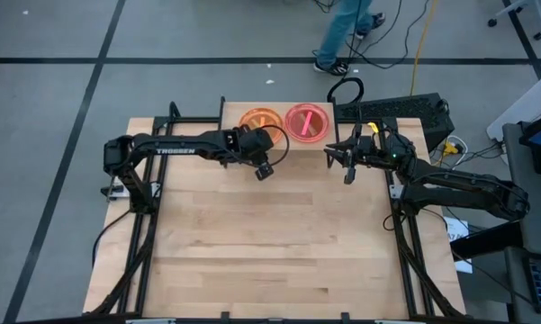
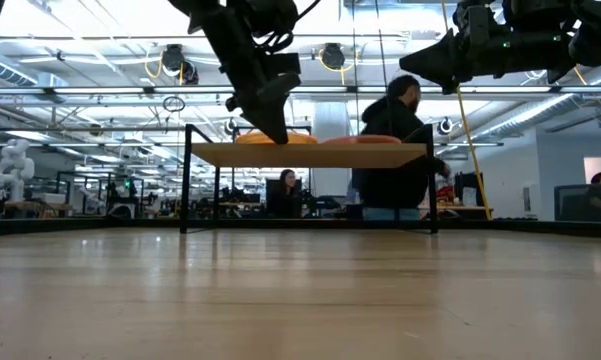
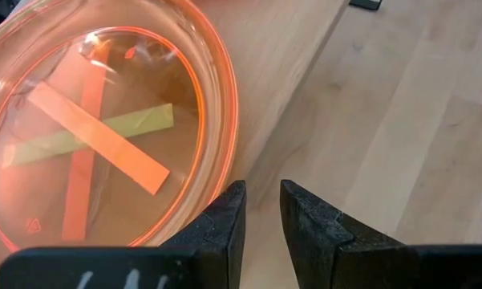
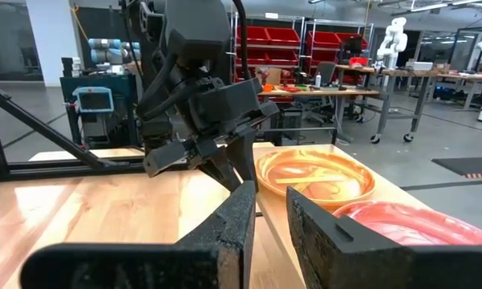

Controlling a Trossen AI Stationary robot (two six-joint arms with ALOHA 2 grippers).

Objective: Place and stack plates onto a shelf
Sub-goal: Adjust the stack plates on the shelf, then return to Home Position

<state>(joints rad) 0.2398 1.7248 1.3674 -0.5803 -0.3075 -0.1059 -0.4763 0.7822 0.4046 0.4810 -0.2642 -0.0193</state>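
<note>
Two plate stacks sat side by side on the shelf (image 1: 252, 108) at the tabletop's far edge: orange-topped stack (image 1: 260, 121), pink-red stack (image 1: 306, 122). Left gripper (image 3: 261, 210) hung just off the orange stack's front rim, fingers slightly apart, empty, likely released. Right gripper (image 1: 340, 157) waited beside the shelf's right end, nearly closed, empty.

So the shelf (image 1: 275, 135) is a small light-wood board on thin black legs, sitting at the far edge of the surface. Two stacks of translucent plates sit on it side by side, flat and upright. The orange stack (image 1: 260, 121) is on the shelf's left half, with crossed orange and yellow-green strips showing inside. The pink-red stack (image 1: 307, 122) is on the right half, with a pink bar inside.
</note>
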